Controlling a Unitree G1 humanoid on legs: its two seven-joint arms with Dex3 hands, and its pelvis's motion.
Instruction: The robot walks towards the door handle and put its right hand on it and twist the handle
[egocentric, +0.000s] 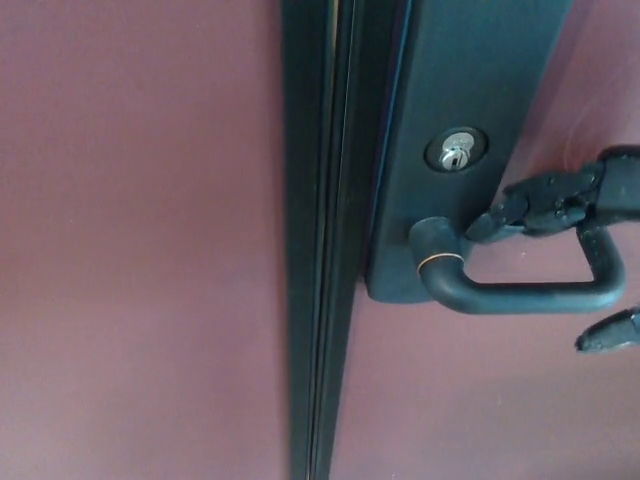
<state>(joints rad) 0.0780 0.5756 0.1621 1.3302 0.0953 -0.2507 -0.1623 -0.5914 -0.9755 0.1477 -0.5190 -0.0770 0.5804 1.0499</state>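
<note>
Right hand (575, 215): enters at 3 o'clock; one of its fingers (530, 205) lies above the door handle (520, 293), another tip (610, 332) below it, spread, not clamped.
Door handle: dark lever, 4 o'clock of the keyhole (455, 152).
Plate (470, 90): dark, on maroon door (130, 250).
Door edge (320, 240): vertical dark strip.

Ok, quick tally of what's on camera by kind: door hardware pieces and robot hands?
Handle: 1
Keyhole: 1
Backplate: 1
Right hand: 1, one finger above the handle, another fingertip below it
Left hand: 0
Total: 4
</note>
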